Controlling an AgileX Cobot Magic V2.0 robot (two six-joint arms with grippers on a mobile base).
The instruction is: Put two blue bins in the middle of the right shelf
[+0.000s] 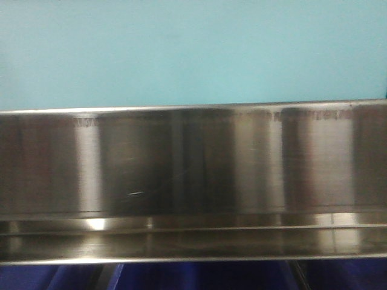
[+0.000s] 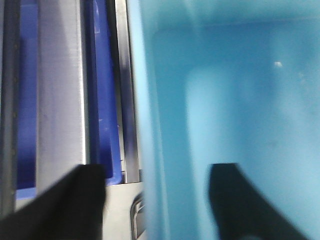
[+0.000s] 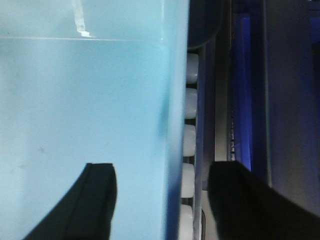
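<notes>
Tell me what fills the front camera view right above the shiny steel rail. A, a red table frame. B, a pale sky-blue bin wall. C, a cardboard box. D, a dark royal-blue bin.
B: the smooth wall of the pale sky-blue bin covers everything above the stainless steel rail, while the dark royal-blue bins show only below it.

Along the bottom edge of the front view stand dark royal-blue bins (image 1: 199,277), and only their upper parts are visible. The left wrist view shows a dark blue bin (image 2: 102,100) as a narrow vertical band. In the right wrist view, white rollers (image 3: 189,140) stand in one row, close together.
</notes>
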